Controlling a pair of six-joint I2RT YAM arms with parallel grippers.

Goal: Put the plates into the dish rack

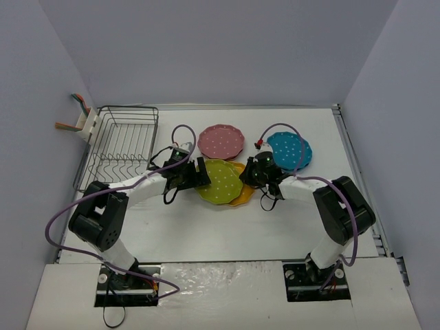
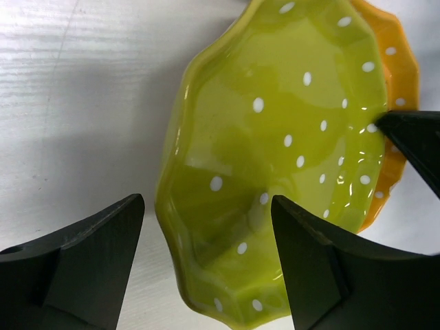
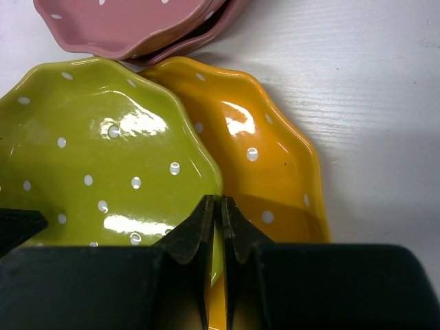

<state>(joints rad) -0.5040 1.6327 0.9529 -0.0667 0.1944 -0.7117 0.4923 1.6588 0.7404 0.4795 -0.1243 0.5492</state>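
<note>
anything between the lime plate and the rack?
No loose object. Only the left gripper, open around the rim of the lime plate, sits toward the dish rack; the pink plates lie off that line.

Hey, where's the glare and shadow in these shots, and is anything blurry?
Right wrist: white glare patches on the lime plate and the orange plate. Left wrist: a soft grey shadow on the table beside the lime plate; the left gripper's fingers are flat black, slightly soft. Top external: even light, sharp.
</note>
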